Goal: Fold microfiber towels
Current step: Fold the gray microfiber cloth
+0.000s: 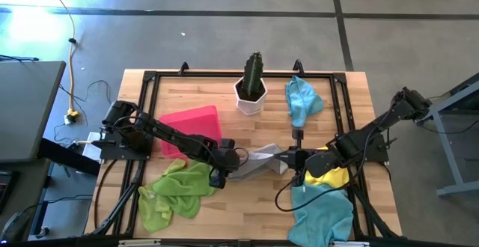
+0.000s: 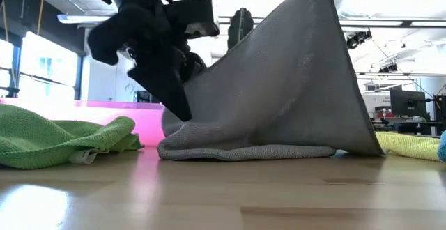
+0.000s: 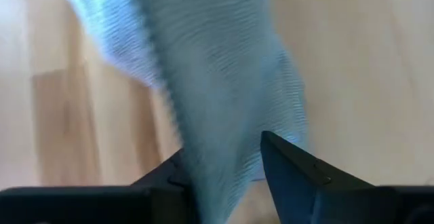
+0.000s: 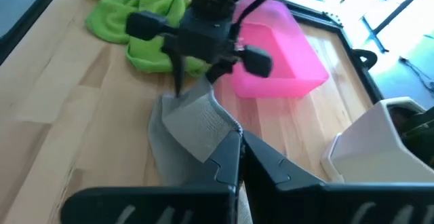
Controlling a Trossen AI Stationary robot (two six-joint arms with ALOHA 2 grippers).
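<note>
From above, the grey towel (image 1: 258,163) stretches mid-desk between left gripper (image 1: 222,174) and right gripper (image 1: 297,159). Level view: it hangs tented, hem on desk (image 2: 223,195). Wrist views: right fingers clamp a cloth corner, left fingers are closing on the cloth. Mid-fold; next, carry one edge across.

The grey towel (image 1: 258,162) sits just to the right of the pink tray (image 1: 191,123), near the table's middle. It is stretched rather than flat: one corner is lifted high, the cloth falls in a slanted sheet, and its lower hem rests bunched on the wood. A lime green towel (image 1: 174,189) lies crumpled at the tray's near-left side, in loose folds. A light blue towel (image 1: 302,101) lies rumpled well to the tray's right. Farther right and nearer — a yellow towel (image 1: 329,174) is heaped against a second light blue towel (image 1: 322,211), both unfolded.
</note>
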